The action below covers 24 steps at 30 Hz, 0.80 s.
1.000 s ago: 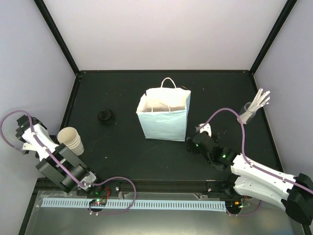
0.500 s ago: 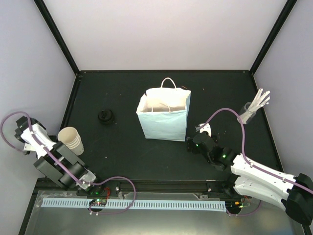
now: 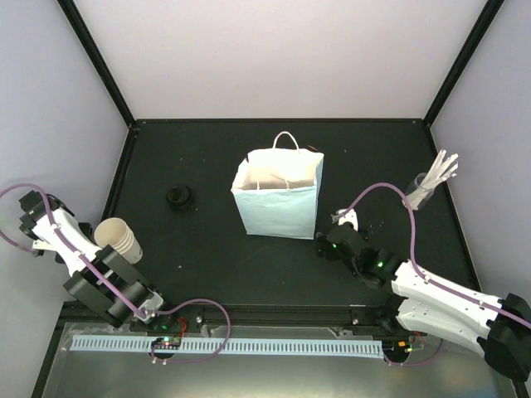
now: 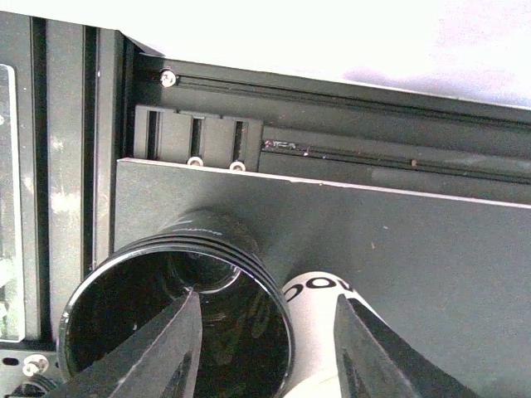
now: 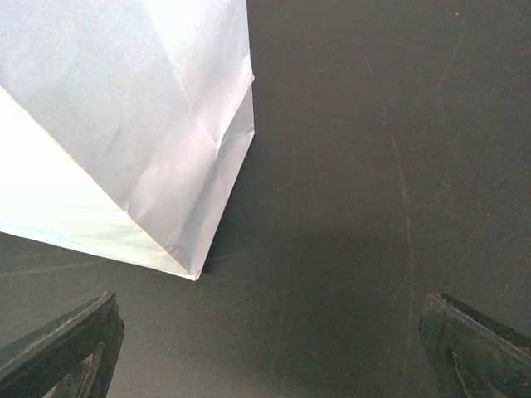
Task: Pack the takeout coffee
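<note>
A nested stack of cream paper cups (image 3: 117, 238) lies tilted at the table's left edge, mouth toward my left arm. In the left wrist view another stack (image 4: 207, 249) beside it looks dark, with several ringed rims. My left gripper (image 4: 261, 298) straddles its wall: one finger (image 4: 170, 348) is inside the mouth, the other (image 4: 373, 348) lies outside over a pale wall with black lettering (image 4: 319, 290). Whether the jaws press on it does not show. Black lids (image 3: 178, 197) sit further back. My right gripper (image 3: 326, 240) (image 5: 270, 303) stands open on the bare mat, right of the bag.
A light-blue paper bag (image 3: 278, 192) (image 5: 124, 124) with white handles stands open mid-table. A clear glass of white sticks (image 3: 427, 189) is at the right edge. Black frame rails (image 4: 332, 91) run close beside the left gripper.
My left arm has shifted a little to the left, and the cup stack has moved slightly with it. The right arm and the bag have not moved.
</note>
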Each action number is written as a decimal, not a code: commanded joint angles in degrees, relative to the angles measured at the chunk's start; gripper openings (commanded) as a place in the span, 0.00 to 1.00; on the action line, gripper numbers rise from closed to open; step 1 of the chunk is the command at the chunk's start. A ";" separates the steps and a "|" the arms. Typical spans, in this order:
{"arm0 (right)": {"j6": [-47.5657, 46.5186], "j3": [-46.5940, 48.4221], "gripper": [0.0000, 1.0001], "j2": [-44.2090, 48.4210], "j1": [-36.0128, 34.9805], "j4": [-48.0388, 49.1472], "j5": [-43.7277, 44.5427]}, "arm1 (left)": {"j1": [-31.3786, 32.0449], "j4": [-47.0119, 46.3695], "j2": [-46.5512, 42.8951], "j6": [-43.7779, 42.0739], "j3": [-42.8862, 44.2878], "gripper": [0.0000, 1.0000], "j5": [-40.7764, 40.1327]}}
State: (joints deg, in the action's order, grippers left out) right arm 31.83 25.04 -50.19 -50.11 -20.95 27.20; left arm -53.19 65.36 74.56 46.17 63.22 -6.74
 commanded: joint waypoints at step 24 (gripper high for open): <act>-0.22 1.15 1.00 0.26 0.19 1.71 0.14 | -0.58 -0.41 4.78 1.86 0.21 0.29 1.45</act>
State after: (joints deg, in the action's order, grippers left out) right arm 31.79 25.04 -50.19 -50.11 -20.91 26.85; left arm -53.21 65.01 79.40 47.00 63.57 -5.74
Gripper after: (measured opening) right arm 1.000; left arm 0.310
